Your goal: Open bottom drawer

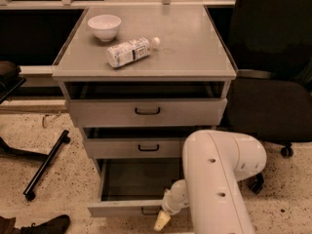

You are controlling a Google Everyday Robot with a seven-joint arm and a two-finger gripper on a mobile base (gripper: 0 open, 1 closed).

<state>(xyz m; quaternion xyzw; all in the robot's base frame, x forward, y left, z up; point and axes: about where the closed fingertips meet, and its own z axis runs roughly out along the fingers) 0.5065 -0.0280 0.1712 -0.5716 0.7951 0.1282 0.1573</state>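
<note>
Bottom drawer (122,207) is at the foot of the cabinet, lowest of three, pulled well out; grey tray exposed, nothing visible in it. Black handle (148,211) sits at front centre, partly hidden by the pincer (162,221), which hangs just beside it at the lower edge of view. The pincer is open; can't tell if it is hooked on the handle. Task looks near done. White arm (214,179) covers the drawer's right side. Risks, my read: more pull could run the drawer off its slides or tip the front down; an off-centre pull could rack it; an arm swing could clip the middle drawer (122,148), which stands slightly out above. Bottle (130,51) lies on its side on the tabletop (190,48) near a bowl (104,26); a jolt could roll it.
</note>
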